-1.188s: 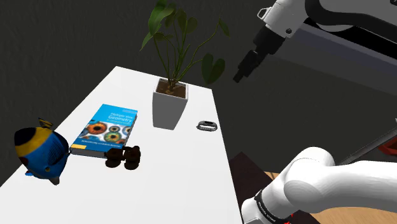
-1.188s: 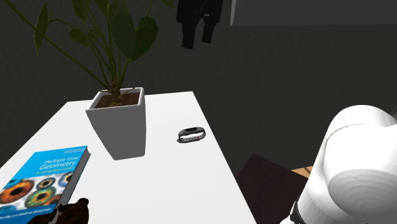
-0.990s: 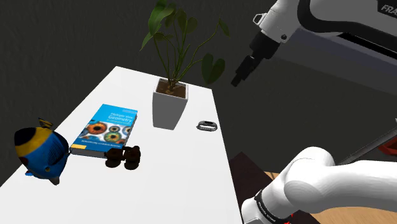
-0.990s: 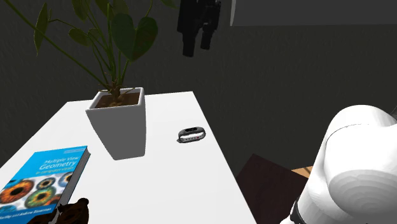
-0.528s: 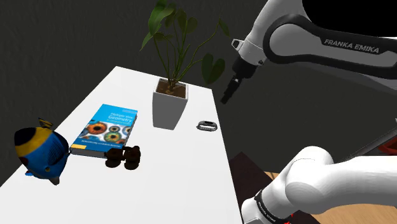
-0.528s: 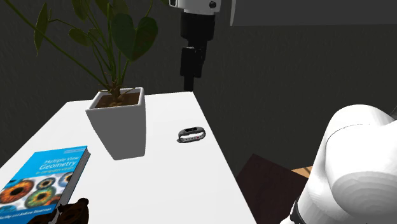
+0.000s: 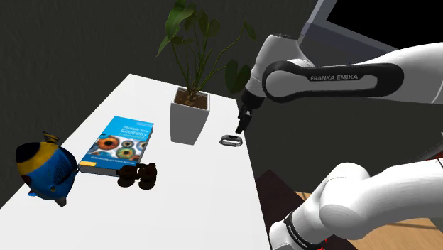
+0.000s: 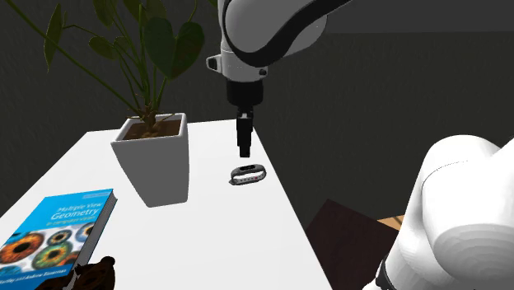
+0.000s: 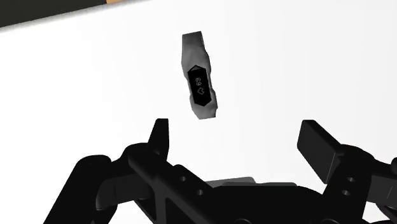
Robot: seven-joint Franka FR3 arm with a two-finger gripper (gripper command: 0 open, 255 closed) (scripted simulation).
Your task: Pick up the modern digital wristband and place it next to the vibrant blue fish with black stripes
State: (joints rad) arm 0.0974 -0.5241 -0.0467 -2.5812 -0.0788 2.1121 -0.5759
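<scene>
While the hand [image 7: 239, 130] hangs just above the surface [image 7: 184, 206], I see in the wrist view that its two fingers [image 9: 160, 130] stand wide apart with nothing between them, so it holds nothing. The band [image 9: 201, 86] lies flat on the white surface ahead of the fingertips, its dark screen facing up and its grey strap curling out at both ends; no finger touches it.

In the shoulder view the band [image 7: 231, 140] sits near the surface's right edge, close beside the white plant pot [image 7: 189, 117] and on its right. The hand points down, its tips just above the band and slightly towards the far end of the surface. The second exterior view agrees: the hand [image 8: 245, 152] hovers right over the band [image 8: 248, 175], apart from it, with the pot [image 8: 155, 161] to its left.

The fish [image 7: 44, 170], blue with a yellow top, stands at the surface's left end in the shoulder view, well apart from the band. Between them lie a blue book [image 7: 117, 144] and a small brown object [image 7: 138, 175] that I cannot identify
</scene>
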